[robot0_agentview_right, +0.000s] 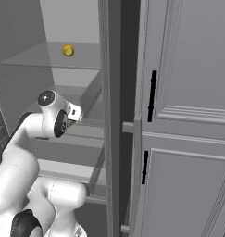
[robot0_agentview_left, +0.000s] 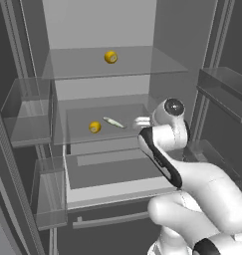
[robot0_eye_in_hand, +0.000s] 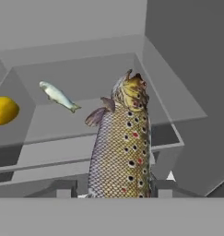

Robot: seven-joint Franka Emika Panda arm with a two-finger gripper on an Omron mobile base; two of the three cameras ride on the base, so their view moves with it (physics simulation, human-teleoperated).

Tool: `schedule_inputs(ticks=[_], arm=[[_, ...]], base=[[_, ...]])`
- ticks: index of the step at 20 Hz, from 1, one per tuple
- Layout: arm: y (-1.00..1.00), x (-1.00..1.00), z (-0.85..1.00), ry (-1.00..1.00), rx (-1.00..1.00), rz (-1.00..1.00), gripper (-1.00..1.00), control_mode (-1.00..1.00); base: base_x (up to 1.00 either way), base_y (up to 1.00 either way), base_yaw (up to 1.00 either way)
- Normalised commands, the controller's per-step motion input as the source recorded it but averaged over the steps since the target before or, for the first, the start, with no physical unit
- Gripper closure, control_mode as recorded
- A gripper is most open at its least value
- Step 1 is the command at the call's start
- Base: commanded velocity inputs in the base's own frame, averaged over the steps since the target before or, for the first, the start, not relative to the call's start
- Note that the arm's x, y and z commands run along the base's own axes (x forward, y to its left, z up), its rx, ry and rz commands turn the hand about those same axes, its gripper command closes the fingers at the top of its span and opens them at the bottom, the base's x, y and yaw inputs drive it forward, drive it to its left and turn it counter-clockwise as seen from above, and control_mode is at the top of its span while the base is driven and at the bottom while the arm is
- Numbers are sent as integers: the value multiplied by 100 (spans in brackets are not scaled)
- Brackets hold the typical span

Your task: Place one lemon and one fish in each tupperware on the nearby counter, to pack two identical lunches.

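Looking into an open fridge here. Far left on the middle shelf [robot0_agentview_left: 82, 137]: one lemon [robot0_agentview_left: 94, 127], sitting loose. Just to its right, close beside it, the slim silvery fish [robot0_agentview_left: 114, 122] lying flat. Another lemon [robot0_agentview_left: 111, 57] up on the top shelf [robot0_agentview_left: 142, 62], alone. No tupperware or counter anywhere in these shots, so nothing packed as far as can be told.

Further right in the hand view: the spotted brown fish [robot0_eye_in_hand: 121, 147] standing up lengthwise between the two finger tips, tail end down, head pointing away into the fridge. Gripper [robot0_eye_in_hand: 114, 191] pinching that fish near its tail half, jaws partway closed around the body. From the left base camera, just a pale bit at the wrist near the right end of the middle shelf, too blurry to say more.

Step in hand, by the look of it: getting the caught fish out of the fridge. Tips for doing that well:
- Pull straight back first, no swinging sideways until clear of the shelf edges and the door bins on both sides.
- Keep the squeeze steady; long body, grip low down, so probably prone to pivoting or slipping.
- Go slow on wrist turns, head end sticks out far and could clip the shelf above.
- Leave the silvery fish and lemons undisturbed for later trips.
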Motion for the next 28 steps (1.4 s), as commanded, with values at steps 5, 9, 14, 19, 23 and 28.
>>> schedule_inputs(ticks=[5, 9, 14, 19, 23, 28], arm=[[7, -100, 37, 0, 0, 0, 100, -100], [9, -100, 4, 0, 0, 0, 100, -100], [1, -20, 0, 0, 0, 0, 100, 100], [0, 0, 0, 0, 0, 0, 100, 100], [0, 0, 0, 0, 0, 0, 100, 100], [0, 0, 0, 0, 0, 0, 100, 100]], base=[[0, 0, 0], [0, 0, 0], [-80, 6, 0], [-100, 23, 4], [-100, 40, 15], [-97, -7, 2]])
